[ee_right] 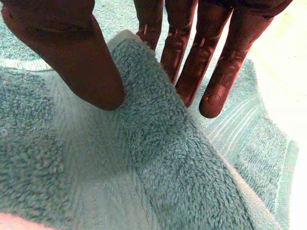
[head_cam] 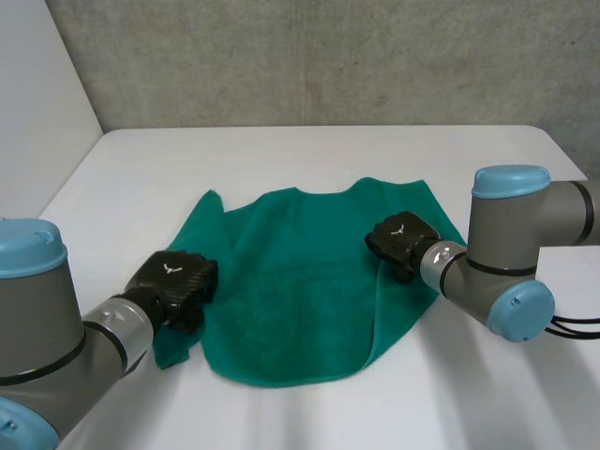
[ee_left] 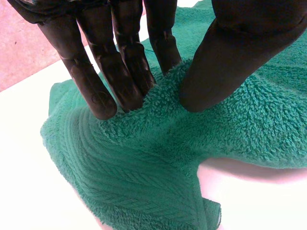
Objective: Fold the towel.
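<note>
Both hold pinched ridges of the green towel: left hand at its left edge, right hand seemingly near its right edge.

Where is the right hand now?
In the head view, the right hand pinches a fold on the right side of the towel, opposite the left hand.

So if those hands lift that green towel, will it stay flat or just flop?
Probably flop: the towel bunches into a soft ridge where the left hand pinches it. Its looped pile looks grippy, so slipping seems unlikely. Pushed, it would likely wrinkle rather than slide.
</note>
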Motion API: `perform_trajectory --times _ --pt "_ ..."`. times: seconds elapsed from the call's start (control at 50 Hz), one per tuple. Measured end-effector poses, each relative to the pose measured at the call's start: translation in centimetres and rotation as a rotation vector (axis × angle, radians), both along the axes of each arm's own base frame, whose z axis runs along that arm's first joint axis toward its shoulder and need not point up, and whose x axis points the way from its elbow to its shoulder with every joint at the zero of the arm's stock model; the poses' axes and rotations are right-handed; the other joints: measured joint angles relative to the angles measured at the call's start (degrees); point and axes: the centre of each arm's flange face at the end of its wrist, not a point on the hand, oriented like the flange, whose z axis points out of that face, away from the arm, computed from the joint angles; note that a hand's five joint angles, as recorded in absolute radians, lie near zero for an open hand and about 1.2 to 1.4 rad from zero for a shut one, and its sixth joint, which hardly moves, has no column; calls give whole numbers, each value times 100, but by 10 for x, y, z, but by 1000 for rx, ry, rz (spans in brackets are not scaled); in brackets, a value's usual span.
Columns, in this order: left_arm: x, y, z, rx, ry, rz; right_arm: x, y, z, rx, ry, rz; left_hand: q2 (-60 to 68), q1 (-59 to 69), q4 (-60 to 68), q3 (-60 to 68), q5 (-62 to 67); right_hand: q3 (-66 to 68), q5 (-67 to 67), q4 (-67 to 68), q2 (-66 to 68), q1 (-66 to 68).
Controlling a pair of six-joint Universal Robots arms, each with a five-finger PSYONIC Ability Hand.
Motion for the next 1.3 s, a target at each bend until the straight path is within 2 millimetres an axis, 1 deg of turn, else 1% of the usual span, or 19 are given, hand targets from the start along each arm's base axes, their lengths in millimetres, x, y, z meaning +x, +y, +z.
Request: perform_trajectory --times 0.2,0.4,0.44,0.56,0.66,0.74,0.82,0.9,0.98,1.08,1.1,1.12,1.14,1.2,1.22,1.24,1.26,1.28,1.3 --pt "1 1 0 11 -2 3 -12 -6 6 -1 -2 -48 0 0 0 0 0 770 707 811 770 505" --pt "6 2 -2 43 -27 29 -62 -7 64 -67 -42 -208 0 0 0 0 0 783 733 823 770 505" --pt "8 2 -2 51 -38 40 -76 1 78 -73 -37 -240 1 0 0 0 0 789 734 823 770 505" --pt "12 9 0 83 -65 50 -107 30 93 -23 61 -274 1 0 0 0 0 789 743 823 770 505" --pt "15 24 6 160 -101 39 -135 64 91 90 258 -238 1 0 0 0 0 789 746 823 770 505" --pt "18 35 9 221 -125 32 -144 84 86 157 354 -182 1 0 0 0 0 789 746 823 770 505" --pt "19 39 10 248 -135 28 -145 89 83 168 374 -157 1 0 0 0 0 789 746 823 770 505" --pt "18 36 9 248 -134 27 -143 85 79 149 348 -161 2 0 0 2 0 789 747 824 770 505" --pt "8 9 1 197 -120 34 -130 57 65 116 272 -180 4 0 0 7 0 789 768 824 770 505" --pt "-3 -21 3 123 -108 34 -112 30 72 50 209 -191 5 0 0 7 0 789 774 824 770 505" --pt "-10 -39 11 63 -102 29 -102 15 85 -10 165 -207 6 0 0 7 0 789 774 824 770 505" --pt "-10 -39 11 63 -102 29 -102 15 85 -10 165 -207 6 0 0 7 0 789 774 824 770 505" --pt "-15 -54 22 1 -96 26 -95 3 101 -71 124 -225 6 0 0 7 0 789 775 824 770 505" --pt "-22 -73 43 -95 -81 26 -88 -12 128 -167 58 -253 7 0 0 9 0 789 775 825 770 505" --pt "-28 -91 69 -206 -58 35 -84 -21 147 -234 9 -272 7 0 1 10 0 789 775 825 770 505" --pt "-28 -91 69 -206 -58 35 -84 -21 147 -234 9 -272 7 0 1 10 0 789 775 825 770 505" --pt "-30 -99 87 -273 -40 42 -79 -34 185 -363 -96 -301 8 0 1 11 0 790 775 825 770 505" --pt "-33 -110 111 -372 -7 57 -77 -39 210 -448 -172 -318 8 0 1 11 0 790 775 825 770 505" --pt "-33 -110 111 -372 -7 57 -77 -39 210 -448 -172 -318 8 0 1 11 0 790 775 825 770 505"
